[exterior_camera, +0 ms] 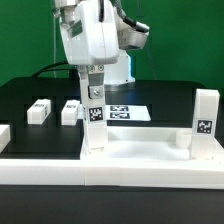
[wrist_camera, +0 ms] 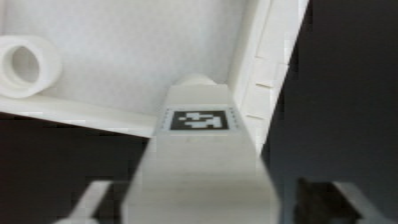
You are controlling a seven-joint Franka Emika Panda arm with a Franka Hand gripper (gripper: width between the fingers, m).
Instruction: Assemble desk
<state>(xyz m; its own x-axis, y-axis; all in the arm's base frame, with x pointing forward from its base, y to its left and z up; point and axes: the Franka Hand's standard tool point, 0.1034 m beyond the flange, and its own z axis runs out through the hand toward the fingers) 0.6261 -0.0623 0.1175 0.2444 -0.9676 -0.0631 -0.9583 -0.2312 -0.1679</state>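
The desk panel (exterior_camera: 150, 158) is a large white rimmed board lying flat at the front. My gripper (exterior_camera: 93, 95) is opening around a white tagged leg (exterior_camera: 95, 125) that stands upright on the panel's corner at the exterior view's left. In the wrist view the leg (wrist_camera: 199, 120) fills the middle between my fingers (wrist_camera: 98, 200), above the panel (wrist_camera: 125, 45) and a round socket (wrist_camera: 22, 65). A second leg (exterior_camera: 207, 115) stands upright at the panel's right corner. Two more legs (exterior_camera: 38, 110) (exterior_camera: 70, 109) lie on the table at the left.
The marker board (exterior_camera: 128, 112) lies on the black table behind the leg between my fingers. A long white rail (exterior_camera: 35, 165) runs along the front left beside the panel. A green wall closes the back.
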